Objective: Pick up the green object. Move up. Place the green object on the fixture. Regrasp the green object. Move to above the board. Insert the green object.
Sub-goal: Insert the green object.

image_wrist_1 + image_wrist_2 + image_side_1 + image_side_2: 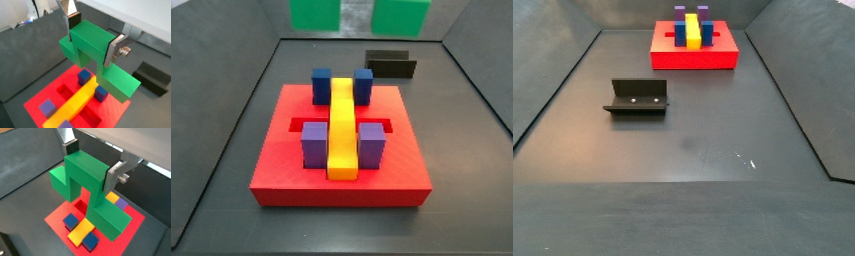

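Basically regrasp done: gripper (93,162) clamped on green object (87,193), hovering above the board (133,220). Fixture (637,97) empty. Only insertion left, imo.

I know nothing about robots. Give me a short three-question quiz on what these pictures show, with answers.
1. True or false: the tool grips the green object in both wrist views.
2. What long piece lies across the middle of the board? A) a yellow bar B) a white tube C) a black rod
3. Fill in: in a side view the fixture stands on the floor, apart from the ____.

Key:
1. True; the silver fingers clamp its top bar, above the board.
2. A, the yellow bar.
3. board
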Robot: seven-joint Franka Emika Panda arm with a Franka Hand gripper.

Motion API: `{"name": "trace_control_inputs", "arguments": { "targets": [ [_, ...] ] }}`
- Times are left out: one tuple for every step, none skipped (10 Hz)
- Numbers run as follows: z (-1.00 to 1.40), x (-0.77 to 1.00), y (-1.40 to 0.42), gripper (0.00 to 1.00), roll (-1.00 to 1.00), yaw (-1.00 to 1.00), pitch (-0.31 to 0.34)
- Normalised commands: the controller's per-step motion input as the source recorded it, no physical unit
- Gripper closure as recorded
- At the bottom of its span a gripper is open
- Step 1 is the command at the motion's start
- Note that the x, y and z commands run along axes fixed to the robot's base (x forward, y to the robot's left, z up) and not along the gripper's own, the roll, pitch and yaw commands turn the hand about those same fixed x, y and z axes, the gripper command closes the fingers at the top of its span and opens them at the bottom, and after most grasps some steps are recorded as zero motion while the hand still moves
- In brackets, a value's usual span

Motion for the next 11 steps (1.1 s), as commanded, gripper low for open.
{"name": "trace_control_inputs", "arguments": {
  "targets": [
    [-0.45,0.56,-0.03,1.00,-0.22,0.10,0.029],
    [-0.10,0.40,0.00,1.00,-0.35,0.03,0.030],
    [-0.29,0.34,0.00,1.00,-0.28,0.04,0.000],
    [-0.59,0.37,0.00,1.00,-0.15,0.03,-0.016],
    [-0.63,0.26,0.00,1.00,-0.05,0.00,-0.049],
    [-0.54,0.12,0.00,1.00,-0.09,0.00,-0.054],
    [-0.26,0.00,0.00,1.00,-0.25,0.05,-0.044],
    [0.01,0.00,-0.04,1.00,-0.35,0.22,-0.021],
    [0.00,0.00,-0.20,1.00,-0.28,0.31,-0.047],
    [-0.21,-0.05,-0.15,1.00,-0.18,0.23,-0.036],
    [-0.43,-0.12,-0.11,1.00,-0.05,0.06,-0.043]
  ]
}}
